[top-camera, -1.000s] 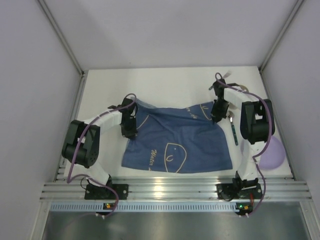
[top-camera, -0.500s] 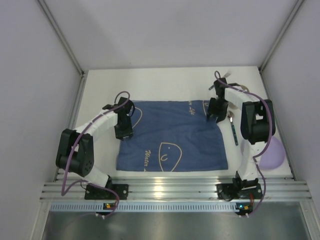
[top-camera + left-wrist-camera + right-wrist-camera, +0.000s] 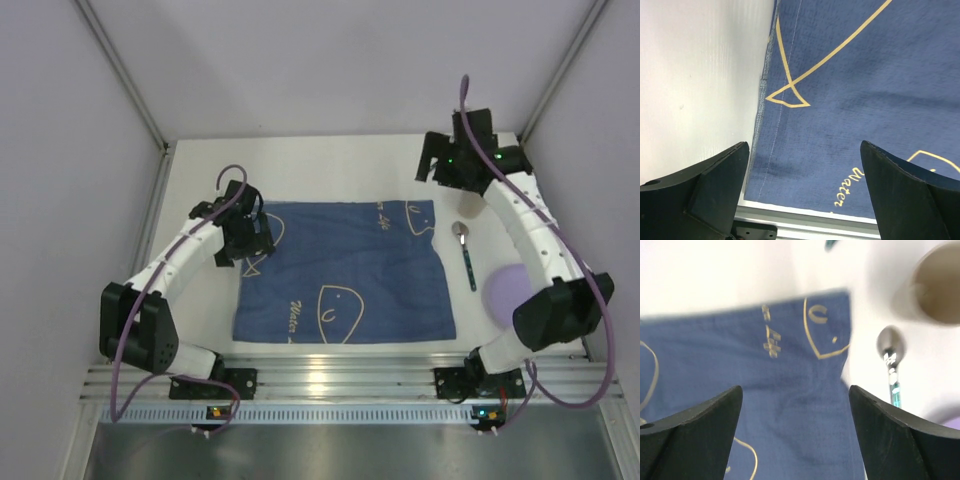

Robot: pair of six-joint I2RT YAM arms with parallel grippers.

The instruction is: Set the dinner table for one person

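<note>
The white counter (image 3: 330, 165) fills the floor of a small booth, shut in by plain pale walls (image 3: 330, 60) at the top and on both sides of the frame. A ribbed silver rail (image 3: 350, 375) runs along the counter's bottom edge. In the middle of it, a blue cloth (image 3: 350, 270) with cream line drawings lies spread flat, its lower edge close to the rail.

Just to the right of the cloth lies a spoon (image 3: 467, 258) with a teal handle, its bowl pointing up the frame and clear of the cloth's edge. Further right sits a lilac dish (image 3: 505, 290), partly hidden by the right arm (image 3: 535, 240). The right wrist view also shows a pale cup (image 3: 940, 285) in its upper right corner, beyond the spoon (image 3: 891, 365). From overhead the arm blocks it.

The left arm (image 3: 175, 265) bends in from the lower left. The left pincer (image 3: 250, 235) sits over the cloth's left edge near its upper corner. Its jaws are spread wide with nothing between them, only cloth (image 3: 865, 100) and bare counter (image 3: 695, 75) below.

The right arm arcs up the right side. The right pincer (image 3: 432, 165) hangs above the counter just past the cloth's upper right corner, jaws likewise parted and empty.
</note>
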